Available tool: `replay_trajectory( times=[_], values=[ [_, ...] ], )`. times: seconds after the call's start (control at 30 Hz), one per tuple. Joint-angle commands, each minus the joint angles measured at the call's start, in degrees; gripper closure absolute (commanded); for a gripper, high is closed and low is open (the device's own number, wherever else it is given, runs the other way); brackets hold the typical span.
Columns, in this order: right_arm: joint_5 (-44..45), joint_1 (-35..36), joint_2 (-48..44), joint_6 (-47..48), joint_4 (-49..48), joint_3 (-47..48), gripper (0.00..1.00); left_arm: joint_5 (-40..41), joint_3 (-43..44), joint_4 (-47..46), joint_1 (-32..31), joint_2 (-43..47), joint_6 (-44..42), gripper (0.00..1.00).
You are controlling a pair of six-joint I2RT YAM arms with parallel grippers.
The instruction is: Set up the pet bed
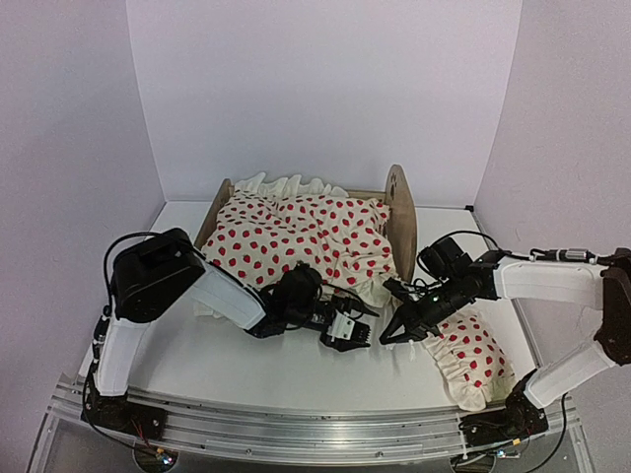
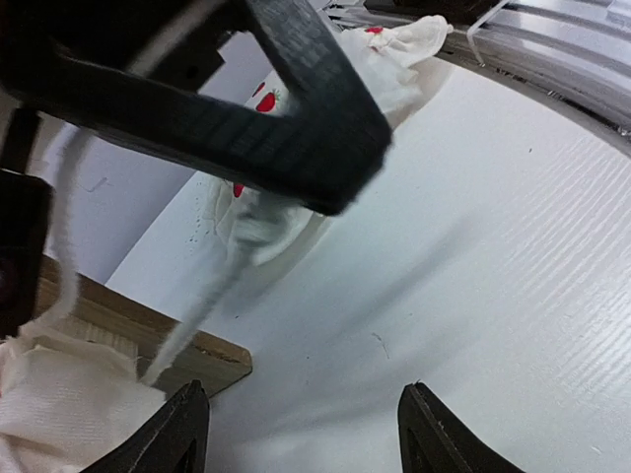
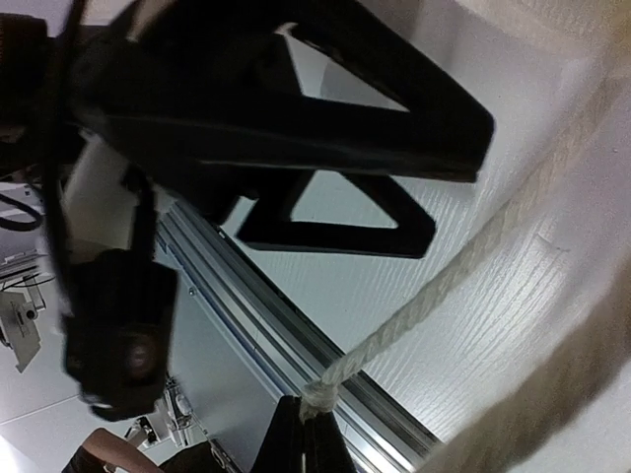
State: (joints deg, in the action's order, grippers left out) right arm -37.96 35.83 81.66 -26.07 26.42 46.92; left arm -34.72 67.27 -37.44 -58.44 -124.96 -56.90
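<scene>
The pet bed (image 1: 399, 209) stands at the back centre, its plywood headboard on the right. The cream red-spotted blanket (image 1: 301, 241) covers it and hides the mattress. My left gripper (image 1: 349, 335) is open and empty, low over the table in front of the bed; in the left wrist view (image 2: 306, 439) a wooden corner of the bed frame (image 2: 133, 335) lies just left of its fingers. My right gripper (image 1: 392, 333) faces it closely and is shut on the knotted end of a white twisted cord (image 3: 463, 261), which shows in the right wrist view (image 3: 317, 412).
A red-spotted ruffled pillow (image 1: 468, 357) lies at the front right under my right arm. An aluminium rail (image 1: 296, 419) runs along the table's near edge. White walls close in the back and both sides.
</scene>
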Motion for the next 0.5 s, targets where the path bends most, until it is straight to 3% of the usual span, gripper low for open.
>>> replay_trajectory(
  times=[0.0,0.3,0.47],
  values=[
    [-2.5,-0.2,-2.2,-0.8,0.7,0.0,1.0,5.1,3.3,-22.8,-0.9,-4.0,-2.3,0.33],
    [-1.4,-0.5,-3.0,-0.5,0.8,-0.5,1.0,6.9,1.1,-29.0,-2.7,-4.4,1.9,0.43],
    [-1.1,-0.6,-2.9,-0.3,0.7,0.1,1.0,3.1,1.9,-26.2,-2.7,-5.0,2.0,0.51]
  ],
)
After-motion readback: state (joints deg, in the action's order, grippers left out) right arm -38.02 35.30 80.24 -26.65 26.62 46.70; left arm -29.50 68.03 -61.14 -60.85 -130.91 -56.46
